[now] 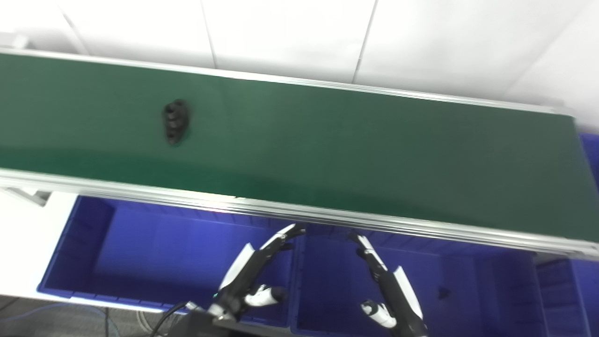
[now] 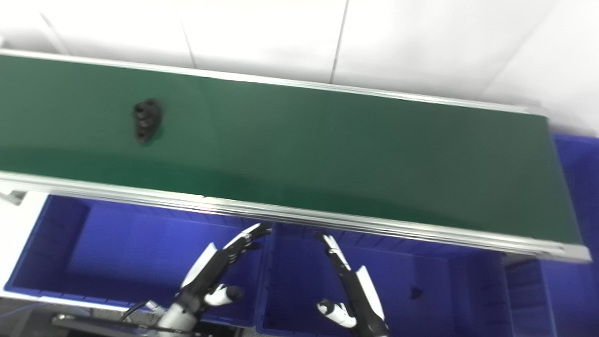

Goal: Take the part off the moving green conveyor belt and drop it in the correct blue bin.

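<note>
A small black part (image 1: 175, 121) lies on the green conveyor belt (image 1: 327, 145) toward its left end; it also shows in the right eye view (image 2: 146, 120). My left hand (image 1: 255, 271) is open and empty, held low over the left blue bin (image 1: 140, 248), below the belt's near rail. My right hand (image 1: 388, 285) is open and empty over the middle blue bin (image 1: 458, 290). Both hands are well apart from the part, near the picture's bottom edge.
A small dark piece (image 1: 442, 293) lies in the middle bin. Another blue bin (image 1: 590, 154) sits past the belt's right end. The belt's metal rail (image 1: 299, 213) runs between the hands and the belt. White wall panels stand behind.
</note>
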`<state>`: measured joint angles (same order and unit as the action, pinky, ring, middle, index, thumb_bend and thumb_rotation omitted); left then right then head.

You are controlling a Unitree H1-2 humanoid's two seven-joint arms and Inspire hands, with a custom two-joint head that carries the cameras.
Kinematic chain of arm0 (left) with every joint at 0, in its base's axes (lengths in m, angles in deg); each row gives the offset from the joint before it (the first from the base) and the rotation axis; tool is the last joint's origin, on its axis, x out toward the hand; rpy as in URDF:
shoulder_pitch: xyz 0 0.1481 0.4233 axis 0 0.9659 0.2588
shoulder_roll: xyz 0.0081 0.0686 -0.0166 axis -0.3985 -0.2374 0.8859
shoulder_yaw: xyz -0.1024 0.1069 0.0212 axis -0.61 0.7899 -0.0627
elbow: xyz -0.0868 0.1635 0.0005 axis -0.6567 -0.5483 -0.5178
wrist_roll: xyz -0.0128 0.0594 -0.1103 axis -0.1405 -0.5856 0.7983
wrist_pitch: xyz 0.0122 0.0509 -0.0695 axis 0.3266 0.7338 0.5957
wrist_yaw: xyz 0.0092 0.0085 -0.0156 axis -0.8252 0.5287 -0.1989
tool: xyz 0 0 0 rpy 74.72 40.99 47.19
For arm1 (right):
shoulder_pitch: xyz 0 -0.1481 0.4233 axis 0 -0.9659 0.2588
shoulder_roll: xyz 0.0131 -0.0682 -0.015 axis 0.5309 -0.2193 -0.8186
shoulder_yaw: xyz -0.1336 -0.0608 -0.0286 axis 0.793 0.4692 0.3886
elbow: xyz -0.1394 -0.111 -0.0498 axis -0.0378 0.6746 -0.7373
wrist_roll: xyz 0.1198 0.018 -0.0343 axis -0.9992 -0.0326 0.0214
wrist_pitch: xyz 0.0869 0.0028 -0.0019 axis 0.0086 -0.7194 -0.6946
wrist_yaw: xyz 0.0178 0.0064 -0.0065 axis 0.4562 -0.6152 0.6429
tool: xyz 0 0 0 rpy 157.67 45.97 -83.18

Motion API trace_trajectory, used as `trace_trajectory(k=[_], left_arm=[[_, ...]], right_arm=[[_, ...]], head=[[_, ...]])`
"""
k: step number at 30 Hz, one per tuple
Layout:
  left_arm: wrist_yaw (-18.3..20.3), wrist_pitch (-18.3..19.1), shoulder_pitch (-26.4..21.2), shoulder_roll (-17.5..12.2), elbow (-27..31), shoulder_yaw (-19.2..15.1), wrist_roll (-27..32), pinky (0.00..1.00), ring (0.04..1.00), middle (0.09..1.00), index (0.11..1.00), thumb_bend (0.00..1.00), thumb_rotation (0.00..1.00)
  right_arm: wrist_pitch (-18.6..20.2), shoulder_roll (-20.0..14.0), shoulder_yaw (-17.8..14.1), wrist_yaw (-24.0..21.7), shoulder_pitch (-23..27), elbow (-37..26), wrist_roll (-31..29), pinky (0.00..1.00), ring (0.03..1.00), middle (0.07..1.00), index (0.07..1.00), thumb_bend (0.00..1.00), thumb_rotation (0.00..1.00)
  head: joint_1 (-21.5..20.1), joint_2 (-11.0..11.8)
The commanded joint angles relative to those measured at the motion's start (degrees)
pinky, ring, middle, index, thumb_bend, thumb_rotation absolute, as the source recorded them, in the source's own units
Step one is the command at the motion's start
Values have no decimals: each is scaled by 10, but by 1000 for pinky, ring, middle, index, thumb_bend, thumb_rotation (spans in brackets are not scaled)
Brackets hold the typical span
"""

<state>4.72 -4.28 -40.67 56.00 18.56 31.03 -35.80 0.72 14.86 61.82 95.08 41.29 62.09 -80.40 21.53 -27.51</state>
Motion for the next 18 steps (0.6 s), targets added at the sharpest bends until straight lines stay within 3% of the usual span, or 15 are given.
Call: trace_trajectory(k=[1, 7, 18], left_arm=[[-28, -20, -8, -3, -1, 11, -6, 851, 912, 910, 887, 1000, 957], [-59, -20, -22, -9, -17, 35, -3, 854, 897, 900, 871, 1000, 959], [-83, -20, -31, -21, -24, 58, 3, 842, 888, 889, 861, 1000, 945]], right_arm=[[-27, -4, 4, 12, 6, -1, 0, 918, 998, 984, 955, 965, 1000], [-27, -12, 16, 22, 15, 10, -3, 968, 1000, 989, 966, 961, 1000], [-27, -15, 27, 32, 19, 15, -7, 932, 993, 985, 976, 947, 1000]], head=[[13, 13], [23, 23], [19, 34]])
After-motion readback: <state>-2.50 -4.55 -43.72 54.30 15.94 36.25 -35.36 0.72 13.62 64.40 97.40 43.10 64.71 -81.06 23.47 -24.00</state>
